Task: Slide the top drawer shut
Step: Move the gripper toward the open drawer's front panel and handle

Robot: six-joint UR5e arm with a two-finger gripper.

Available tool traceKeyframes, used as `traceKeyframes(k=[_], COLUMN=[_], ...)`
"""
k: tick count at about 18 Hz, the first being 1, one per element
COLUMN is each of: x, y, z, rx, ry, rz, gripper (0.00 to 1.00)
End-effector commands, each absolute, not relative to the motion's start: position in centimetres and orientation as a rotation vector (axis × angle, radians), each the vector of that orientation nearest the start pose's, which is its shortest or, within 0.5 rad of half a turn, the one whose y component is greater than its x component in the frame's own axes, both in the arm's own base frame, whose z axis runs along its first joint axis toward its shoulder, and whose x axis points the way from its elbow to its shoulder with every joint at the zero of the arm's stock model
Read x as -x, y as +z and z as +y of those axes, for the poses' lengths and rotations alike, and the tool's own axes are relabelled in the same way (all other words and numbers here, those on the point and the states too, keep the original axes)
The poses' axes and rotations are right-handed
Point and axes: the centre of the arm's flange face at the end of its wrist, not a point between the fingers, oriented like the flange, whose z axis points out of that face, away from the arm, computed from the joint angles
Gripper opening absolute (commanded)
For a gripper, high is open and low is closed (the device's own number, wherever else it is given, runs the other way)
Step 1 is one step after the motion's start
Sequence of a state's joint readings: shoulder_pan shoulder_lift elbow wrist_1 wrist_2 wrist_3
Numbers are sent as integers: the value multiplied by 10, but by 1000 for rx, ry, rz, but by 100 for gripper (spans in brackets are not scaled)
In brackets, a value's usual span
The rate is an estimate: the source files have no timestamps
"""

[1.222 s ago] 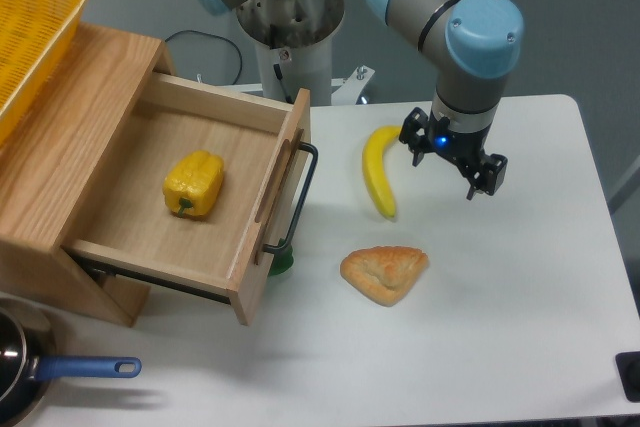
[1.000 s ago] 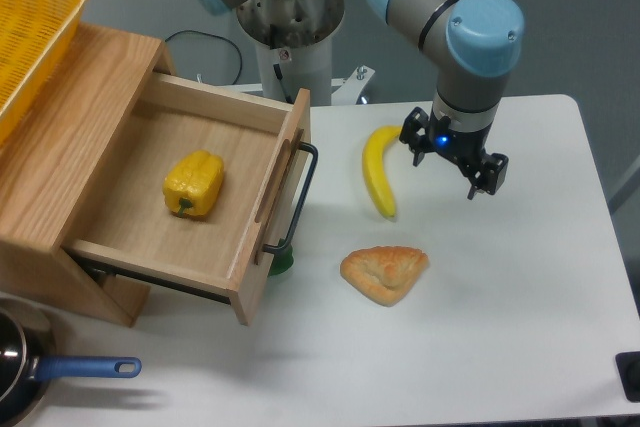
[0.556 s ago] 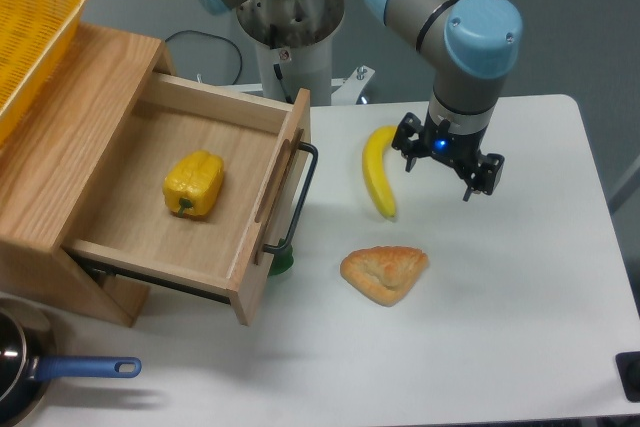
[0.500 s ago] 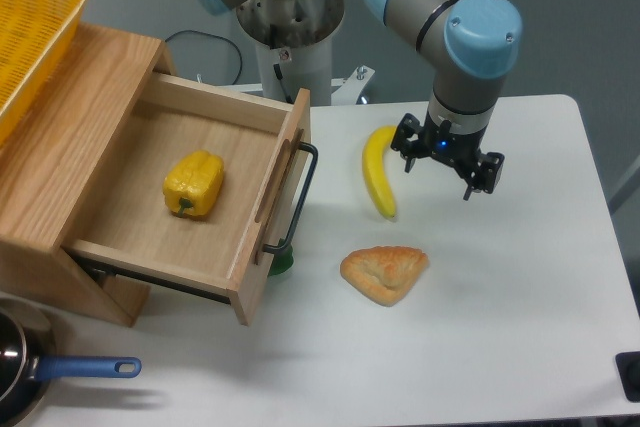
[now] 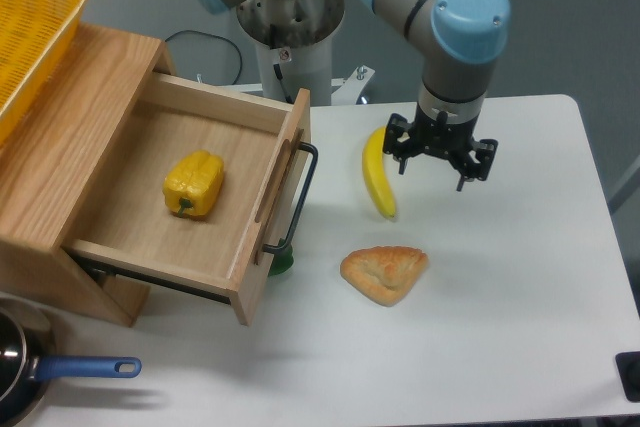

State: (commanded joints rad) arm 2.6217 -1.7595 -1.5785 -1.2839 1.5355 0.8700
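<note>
Spread wide and gripping nothing, the gripper (image 5: 436,154) hangs above the white table (image 5: 520,287), just right of a banana (image 5: 377,173); the top drawer (image 5: 190,202) stands pulled far out of the wooden cabinet (image 5: 70,137), a yellow pepper (image 5: 194,184) inside; its black handle (image 5: 296,199) faces the gripper, well apart.

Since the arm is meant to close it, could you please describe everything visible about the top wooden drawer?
The wide, shallow light-oak top drawer stands pulled well out of its wooden cabinet, its inside open to view. Its flat front panel carries a long black metal bar handle, facing the white table. A yellow bell pepper lies on its floor. Something green peeks from under the front corner. The robot's open hand hangs well apart, beside a yellow banana.
</note>
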Motion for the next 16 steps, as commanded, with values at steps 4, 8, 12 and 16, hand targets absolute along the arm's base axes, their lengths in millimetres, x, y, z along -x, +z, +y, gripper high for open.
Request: traceKeyframes(k=[4,8,12,16], x=[418,412,404,388], y=[418,419,419,420], z=[417,425,435,450], rx=[3039,3029,3027,3019], ry=[89,89,85,80], rz=[-287,-326,-321,-372], gripper=[29,27,17,16])
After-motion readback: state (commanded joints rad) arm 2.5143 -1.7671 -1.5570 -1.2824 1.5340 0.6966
